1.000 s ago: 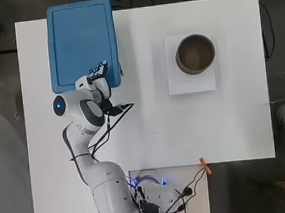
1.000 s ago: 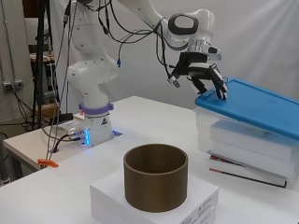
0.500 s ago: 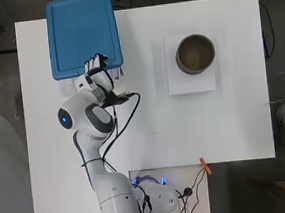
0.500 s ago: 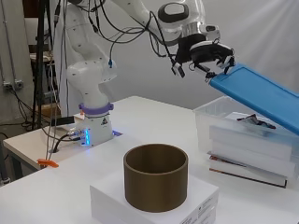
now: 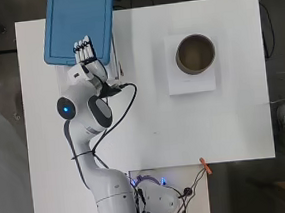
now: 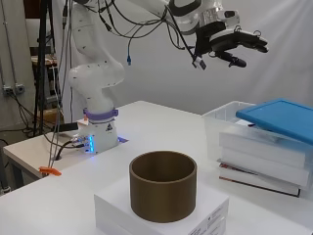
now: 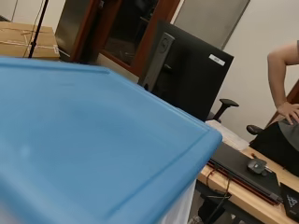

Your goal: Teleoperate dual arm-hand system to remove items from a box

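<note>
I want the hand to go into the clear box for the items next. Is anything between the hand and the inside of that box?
Yes. The blue lid lies across most of the clear box, pushed toward its far side, so only the near edge is uncovered. The hand hangs above, fingers straight, touching neither. What lies inside can be seen only in part, through the clear side.

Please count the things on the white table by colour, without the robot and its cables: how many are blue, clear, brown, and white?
Blue: 1, the lid
Clear: 1, the box under the lid
Brown: 1, the round container
White: 1, the flat box under the round container
Total: 4
</note>
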